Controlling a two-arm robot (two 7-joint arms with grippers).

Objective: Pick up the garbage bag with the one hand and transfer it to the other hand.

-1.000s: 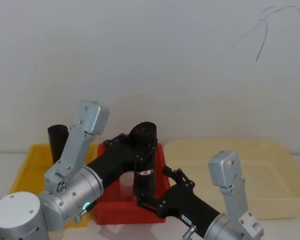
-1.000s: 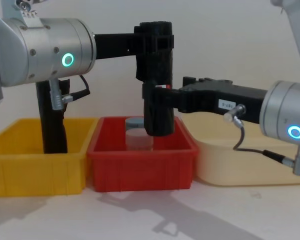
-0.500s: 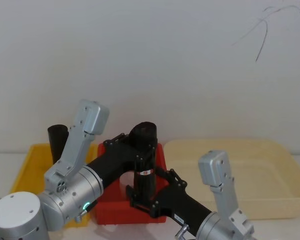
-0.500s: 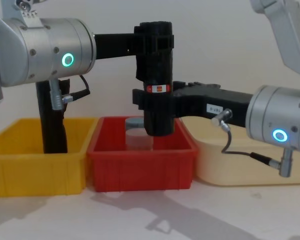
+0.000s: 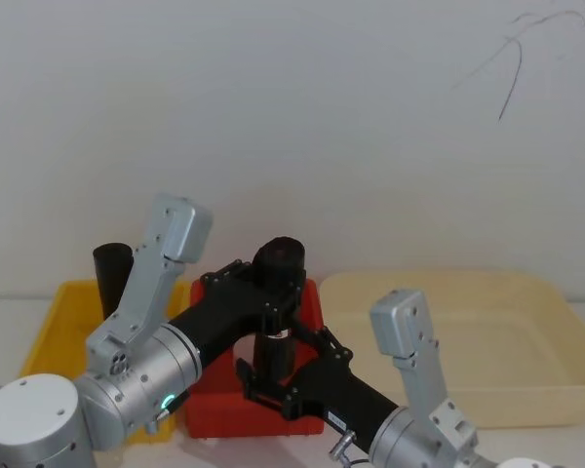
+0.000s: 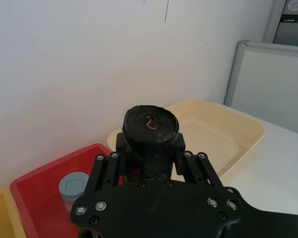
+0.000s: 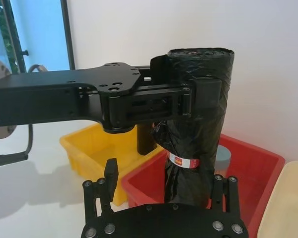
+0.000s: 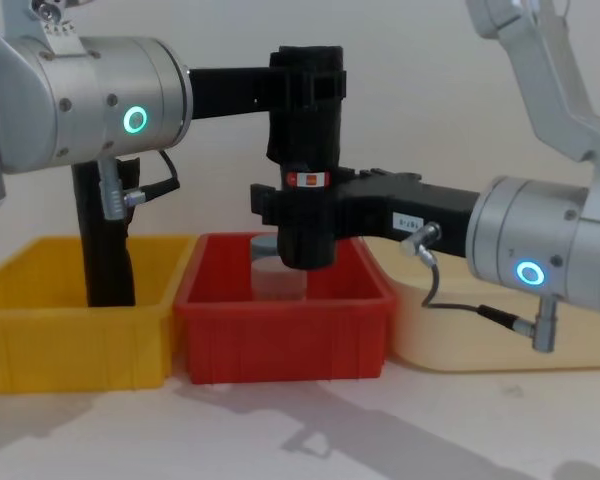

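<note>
One garbage bag (image 8: 305, 150), a long black roll, stands upright in the air above the red bin (image 8: 280, 330), its lower end just over a grey-capped container (image 8: 278, 275) that sits inside the bin. A narrow red-and-white label band (image 8: 305, 180) circles the roll a little below its middle.

The left gripper (image 8: 305, 85), on the arm with the green ring, reaches in from the left and pinches the roll near its top end. In the right wrist view its fingers (image 7: 206, 94) press against both sides of the wrinkled black plastic.

The right gripper (image 8: 298, 205), on the arm with the blue ring, comes in from the right, level with the part of the roll below the label band. Its fingers are spread and flank the roll. In the right wrist view one finger (image 7: 110, 181) stands clearly apart from the plastic, while the other (image 7: 223, 191) lies just beside it; whether that one touches cannot be told.

Beside the red bin on the robot's left stands a yellow bin (image 8: 70, 330) with a plain black upright piece (image 8: 105, 240) in it. On the right lies a cream tray (image 8: 450, 340). All three rest on the pale table (image 8: 280, 430).
</note>
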